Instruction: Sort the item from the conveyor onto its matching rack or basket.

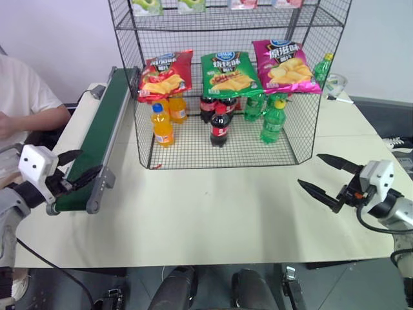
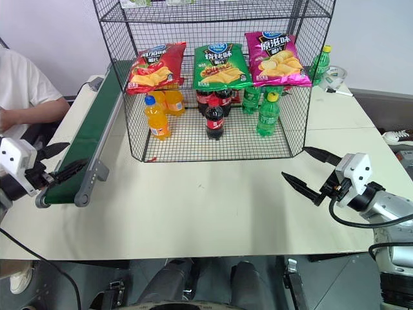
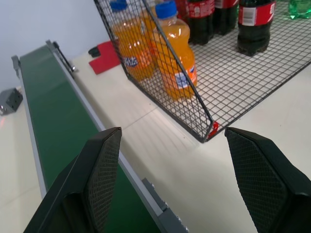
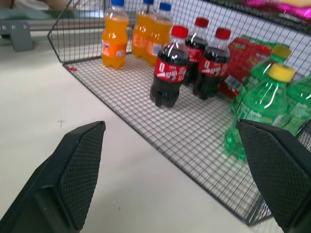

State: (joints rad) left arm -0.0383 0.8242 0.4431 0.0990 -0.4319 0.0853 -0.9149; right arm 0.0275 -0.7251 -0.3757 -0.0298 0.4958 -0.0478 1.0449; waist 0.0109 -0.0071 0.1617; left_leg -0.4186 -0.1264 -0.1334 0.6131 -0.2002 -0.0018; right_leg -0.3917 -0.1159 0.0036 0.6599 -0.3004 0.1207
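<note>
The red chip bag (image 1: 166, 76) lies on the middle tier of the black wire rack (image 1: 193, 147), at that tier's left end. The dark green conveyor (image 1: 100, 129) runs along the table's left side, and its belt is bare. At the conveyor's near end my left gripper (image 1: 79, 168) stands open, one finger over the belt (image 3: 53, 126), nothing between the fingers. My right gripper (image 1: 308, 169) hovers open over the table in front of the rack's right corner, holding nothing. Both grippers are well away from the red bag.
A green chip bag (image 1: 227, 74) and a magenta chip bag (image 1: 284, 66) share the tier. Orange soda (image 1: 162, 126), cola (image 1: 220, 126) and green bottles (image 1: 273, 121) stand on the rack's floor. A person's arm (image 1: 32, 119) rests left of the conveyor.
</note>
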